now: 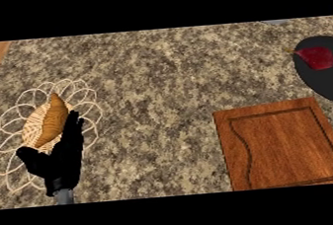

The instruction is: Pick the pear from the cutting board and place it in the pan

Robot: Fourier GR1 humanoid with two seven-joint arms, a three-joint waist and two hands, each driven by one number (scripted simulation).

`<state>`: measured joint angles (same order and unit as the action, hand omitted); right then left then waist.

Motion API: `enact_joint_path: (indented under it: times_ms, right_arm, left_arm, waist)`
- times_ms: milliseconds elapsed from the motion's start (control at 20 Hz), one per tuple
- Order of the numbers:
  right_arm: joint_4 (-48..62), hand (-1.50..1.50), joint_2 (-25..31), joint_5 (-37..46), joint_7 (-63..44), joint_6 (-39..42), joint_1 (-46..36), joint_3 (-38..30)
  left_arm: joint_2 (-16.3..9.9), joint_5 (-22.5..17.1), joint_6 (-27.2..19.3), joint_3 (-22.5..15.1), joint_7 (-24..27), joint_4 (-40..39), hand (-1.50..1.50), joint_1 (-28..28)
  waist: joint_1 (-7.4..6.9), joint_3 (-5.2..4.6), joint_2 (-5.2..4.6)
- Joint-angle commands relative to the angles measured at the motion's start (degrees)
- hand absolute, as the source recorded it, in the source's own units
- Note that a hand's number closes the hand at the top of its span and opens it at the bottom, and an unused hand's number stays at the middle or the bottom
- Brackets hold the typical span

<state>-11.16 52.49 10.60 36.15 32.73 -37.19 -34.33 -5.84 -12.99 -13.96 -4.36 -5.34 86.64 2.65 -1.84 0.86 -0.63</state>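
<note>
Your left hand point(59, 160) rests open, fingers straight, over a looped wire basket point(9, 127) holding an oblong orange-brown item point(49, 121). Far to its right, the dark red pear point(317, 57) lies in the round black pan point(328, 82), just beyond the grooved wooden cutting board point(285, 144) on speckled granite.

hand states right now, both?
Left hand: open, fingers straight, holding nothing, resting at the lower left over the wire basket.
Right hand: not in view, cannot be told.
</note>
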Motion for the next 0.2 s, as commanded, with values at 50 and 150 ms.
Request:
enact_joint_path:
  times_ms: [50, 150]
  right_arm:
    - [-0.5, -1.50, 0.7, -0.9, 5.3, 6.7, 2.3, -0.3]
    - [-0.9, -1.50, -0.3, -1.0, 6.0, 6.3, 3.3, 0.0]
  left_arm:
    - [0.6, 0.5, 0.9, -1.0, -0.4, -4.6, 0.00, 0.9]
    - [0.2, -1.1, 2.1, 1.3, 1.9, -6.3, 0.00, 1.9]
  waist:
    - [0.40, -0.54, -0.26]
    - [0.27, -0.56, -0.33]
